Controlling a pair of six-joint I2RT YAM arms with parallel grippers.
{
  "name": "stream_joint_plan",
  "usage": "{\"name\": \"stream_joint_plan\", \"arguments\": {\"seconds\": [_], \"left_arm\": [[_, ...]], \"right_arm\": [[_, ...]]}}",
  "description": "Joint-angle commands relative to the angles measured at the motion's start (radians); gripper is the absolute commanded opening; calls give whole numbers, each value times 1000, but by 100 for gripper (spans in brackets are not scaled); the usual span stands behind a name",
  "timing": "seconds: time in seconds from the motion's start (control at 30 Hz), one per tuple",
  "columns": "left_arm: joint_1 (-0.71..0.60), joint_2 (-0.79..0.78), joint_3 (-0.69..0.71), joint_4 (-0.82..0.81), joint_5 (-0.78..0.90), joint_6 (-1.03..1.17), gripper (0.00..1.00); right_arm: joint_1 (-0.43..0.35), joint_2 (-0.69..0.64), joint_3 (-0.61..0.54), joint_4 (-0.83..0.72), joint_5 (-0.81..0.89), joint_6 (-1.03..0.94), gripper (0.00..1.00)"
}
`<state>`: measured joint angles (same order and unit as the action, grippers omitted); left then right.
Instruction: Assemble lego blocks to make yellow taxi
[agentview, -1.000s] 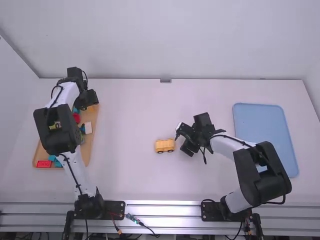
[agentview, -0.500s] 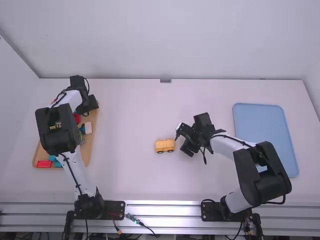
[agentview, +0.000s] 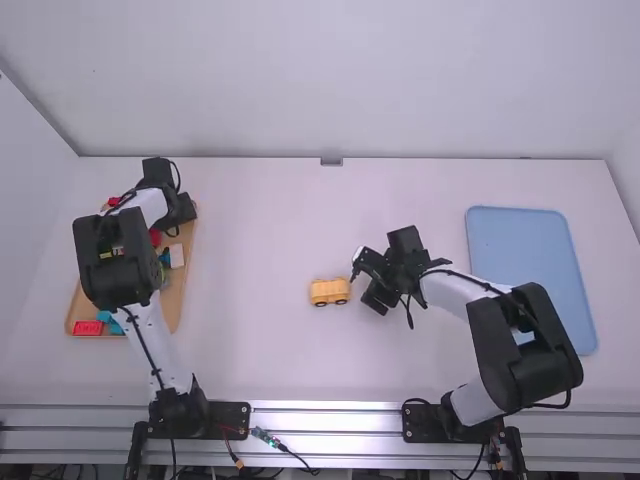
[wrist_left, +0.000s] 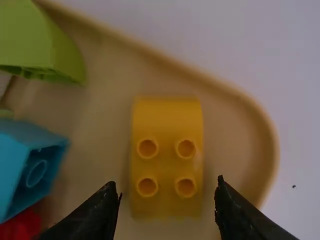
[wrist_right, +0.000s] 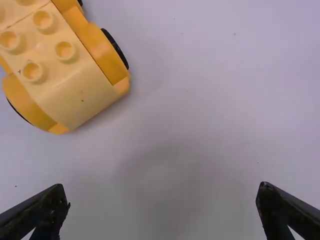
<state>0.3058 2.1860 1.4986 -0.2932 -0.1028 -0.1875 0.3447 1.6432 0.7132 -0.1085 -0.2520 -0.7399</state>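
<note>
Left gripper: While its jaws stand apart, gripper (agentview: 182, 211) is over the far end of the tan tray; a gap shows either side of the yellow block
Yellow block (wrist_left: 166, 119): lying in the tray near a rounded corner, four studs up, one end curved
Tan tray (agentview: 173, 302): on the table's left, partly hidden under the left arm; green block (wrist_left: 64, 50) and blue block (wrist_left: 12, 157) near the yellow one, red block (agentview: 88, 328) at the near end
Taxi body (agentview: 330, 291): yellow, studded, on dark wheels, mid-table between the arms
Right gripper (agentview: 366, 285): jaws wide apart, just beside the taxi body, tabletop between
Blue tray (agentview: 525, 255): table's right side, partly behind the right arm
</note>
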Motion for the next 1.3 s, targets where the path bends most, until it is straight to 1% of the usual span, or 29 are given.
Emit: {"name": "stream_joint_plan", "arguments": {"seconds": [0.0, 0.17, 0.47, 0.57, 0.73, 0.8, 0.83, 0.87, 0.93, 0.97, 1.0, 1.1, 1.17, 1.27], "left_arm": [[9, 11, -13, 6, -21, 3, 50], [8, 11, -22, 44, -19, 4, 48], [8, 11, -85, 111, -19, 1, 50], [8, 11, -99, 127, -18, 1, 48], [8, 11, -101, 150, -18, 1, 34], [9, 11, -101, 156, -18, 1, 33], [10, 11, -101, 156, -18, 1, 32], [8, 11, -101, 153, -19, 1, 28], [9, 11, -101, 151, -18, 2, 26], [10, 11, -101, 149, -19, 1, 18], [8, 11, -101, 149, -19, 1, 13], [8, 1, -100, 145, -18, 1, 3], [8, -12, -99, 138, -18, 5, 2], [7, -67, -99, 111, -17, 4, 2]], "right_arm": [[2, -22, -7, -5, -5, 0, 99], [2, -22, -7, -5, -5, 3, 99], [2, -22, -7, -6, -5, 3, 99], [2, -22, -7, -6, -5, 3, 99], [2, -22, -7, -8, -5, 3, 99], [2, -22, -7, -8, -4, 3, 99], [2, -22, -7, -8, -5, 3, 99], [2, -22, -7, -8, -5, 3, 99], [2, -22, -7, -6, -5, 3, 99], [2, -22, -7, -3, -5, 3, 99], [2, -22, -7, -1, -5, 3, 99], [-13, -22, -7, 17, -19, 4, 99], [-27, -22, -7, 26, -45, 2, 99], [-84, -15, -7, 42, -171, -41, 99]]}}
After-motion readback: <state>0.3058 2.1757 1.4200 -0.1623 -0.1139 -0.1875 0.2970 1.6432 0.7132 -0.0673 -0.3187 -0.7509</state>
